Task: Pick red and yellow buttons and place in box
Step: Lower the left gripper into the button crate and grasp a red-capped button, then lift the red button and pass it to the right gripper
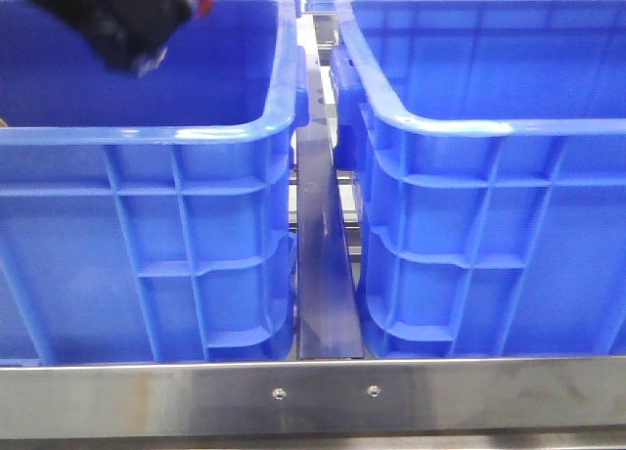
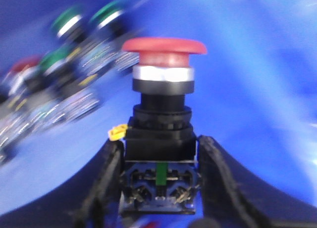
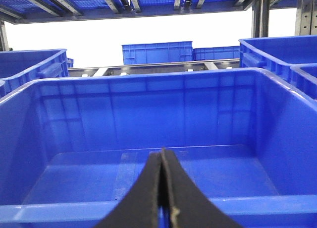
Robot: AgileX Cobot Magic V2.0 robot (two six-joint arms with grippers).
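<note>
steel rail (image 1: 323, 396) in front; overhead metal racking (image 3: 124, 2), bright white backlight (image 3: 99, 44)

Front view – two blue crates (image 1: 147, 235) – one red button (image 2: 164, 46) gripped

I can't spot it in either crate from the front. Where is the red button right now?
The red button is clamped in the left gripper, shown in the left wrist view, above other loose buttons. In the front view the left arm is over the left crate.
</note>
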